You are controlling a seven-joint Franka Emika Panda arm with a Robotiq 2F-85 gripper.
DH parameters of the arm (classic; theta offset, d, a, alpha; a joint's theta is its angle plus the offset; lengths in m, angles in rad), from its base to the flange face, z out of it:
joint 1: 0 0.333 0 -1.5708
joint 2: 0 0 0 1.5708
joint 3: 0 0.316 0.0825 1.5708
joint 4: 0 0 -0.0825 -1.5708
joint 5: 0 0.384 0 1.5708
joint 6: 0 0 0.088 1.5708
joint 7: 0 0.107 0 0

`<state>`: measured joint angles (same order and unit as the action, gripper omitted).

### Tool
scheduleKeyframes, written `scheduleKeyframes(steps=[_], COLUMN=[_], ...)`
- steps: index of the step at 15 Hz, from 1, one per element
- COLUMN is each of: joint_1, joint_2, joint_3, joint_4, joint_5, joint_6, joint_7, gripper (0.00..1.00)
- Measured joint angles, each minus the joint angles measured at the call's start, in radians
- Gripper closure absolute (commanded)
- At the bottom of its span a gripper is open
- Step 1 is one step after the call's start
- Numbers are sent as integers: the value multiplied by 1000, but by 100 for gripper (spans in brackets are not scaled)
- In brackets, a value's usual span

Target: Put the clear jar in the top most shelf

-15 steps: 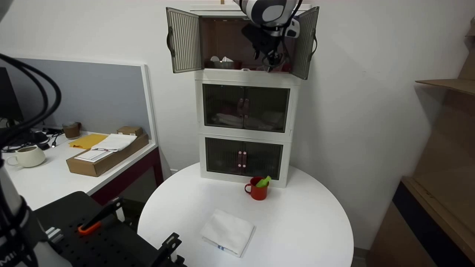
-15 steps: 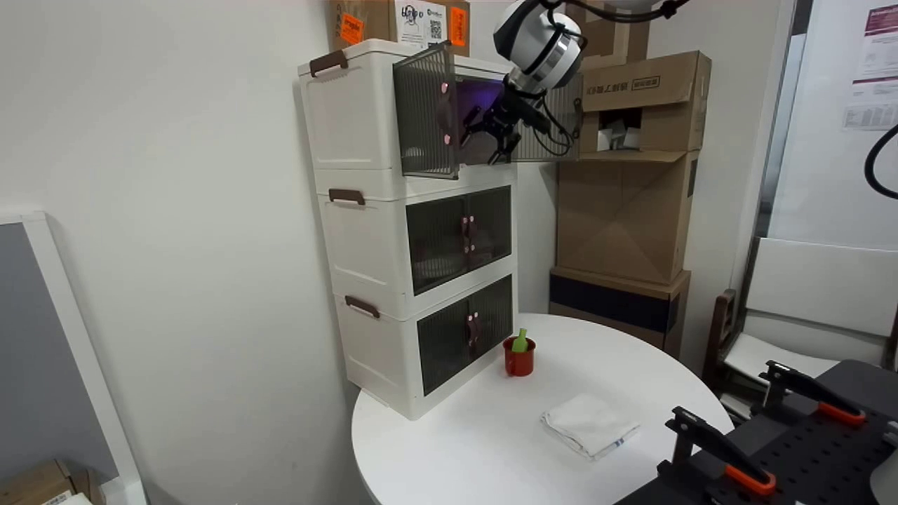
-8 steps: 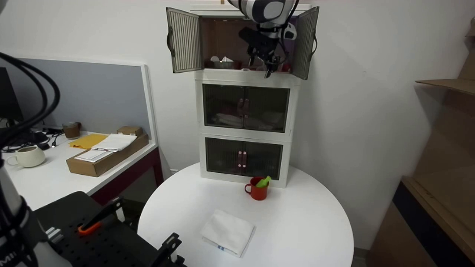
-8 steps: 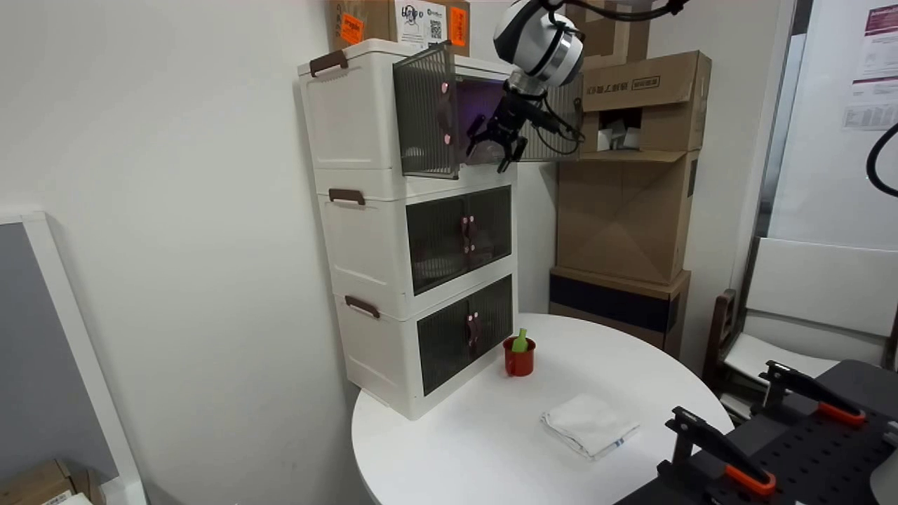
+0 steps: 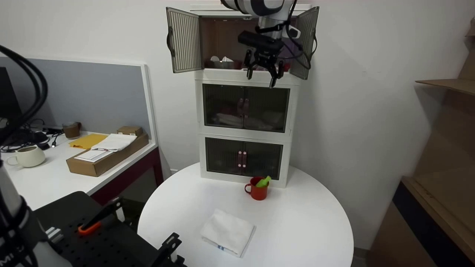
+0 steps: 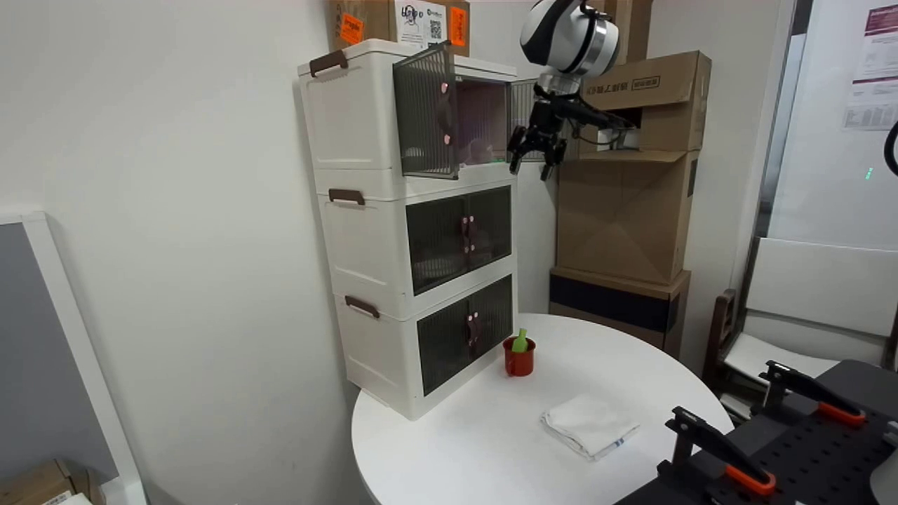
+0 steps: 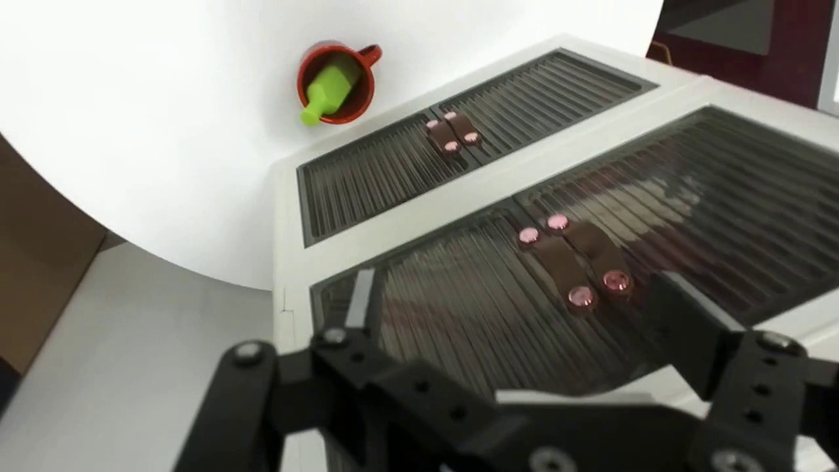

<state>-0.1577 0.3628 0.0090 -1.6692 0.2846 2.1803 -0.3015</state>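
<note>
The top most shelf (image 5: 222, 39) is open, with both doors swung out. Its interior also shows in an exterior view (image 6: 484, 105). The clear jar (image 6: 480, 150) stands inside it near the front, pale and transparent. In an exterior view it is mostly hidden behind the gripper fingers. My gripper (image 5: 261, 80) is open and empty, in front of the shelf and slightly below its sill. It is apart from the jar, as an exterior view (image 6: 530, 171) shows. In the wrist view the open fingers (image 7: 524, 301) point down at the closed lower doors; the jar is out of that view.
The open doors (image 5: 185, 40) (image 5: 306, 42) stand out on both sides of the shelf. A metal bowl (image 5: 223, 65) and red items sit in the shelf. A red mug (image 5: 258, 191) with a green item and a folded white cloth (image 5: 228, 233) lie on the round table.
My gripper has moved back out of the top shelf, away from the cabinet and slightly down. Its fingers are empty, and the jar now shows inside the shelf.
</note>
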Motion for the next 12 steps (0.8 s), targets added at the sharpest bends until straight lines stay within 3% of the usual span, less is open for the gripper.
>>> scheduleKeyframes(steps=[3, 7, 12], joint_1=[-11, -13, -34], joint_2=[-73, -50, 90], joint_3=[-17, -32, -38], joint_4=[-171, -362, -428], joint_5=[-51, -77, -77], joint_6=[35, 128, 199], joint_7=[-76, -100, -99], gripper=[0, 0, 0])
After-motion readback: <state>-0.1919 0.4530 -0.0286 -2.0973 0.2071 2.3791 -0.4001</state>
